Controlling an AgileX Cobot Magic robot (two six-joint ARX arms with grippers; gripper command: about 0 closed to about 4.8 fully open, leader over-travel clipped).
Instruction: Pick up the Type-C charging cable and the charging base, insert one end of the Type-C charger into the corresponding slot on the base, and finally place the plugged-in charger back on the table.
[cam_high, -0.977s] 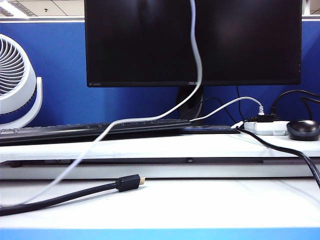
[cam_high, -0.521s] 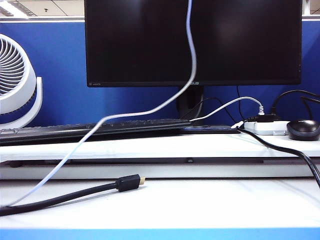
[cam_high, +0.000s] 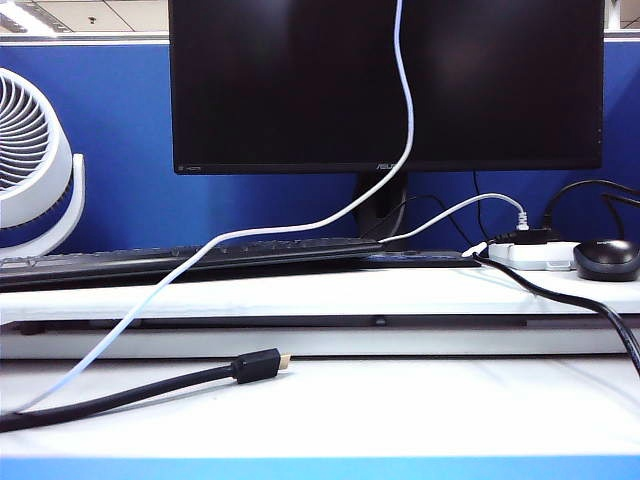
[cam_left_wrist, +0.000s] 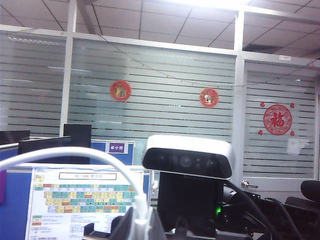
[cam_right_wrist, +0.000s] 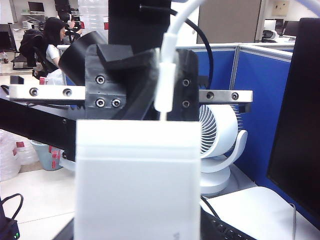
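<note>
Cable's slack swung rightward across the monitor (cam_high: 385, 85) | left tool (cam_left_wrist: 141, 226) clenched on Type-C charging cable (cam_high: 404, 110); right tool (cam_right_wrist: 137, 185) grasping charging base (cam_right_wrist: 137, 180); both above table (cam_high: 400, 400)

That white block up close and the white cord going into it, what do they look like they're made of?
The charging base, which seems held by the right gripper, looks like hard white plastic: matte, flat-faced, with a faint straight seam near its top. The Type-C charging cable looks rubbery or soft-plastic coated: smooth, slightly glossy, hanging in loose curves. The left gripper is pinching it near its plug.
</note>
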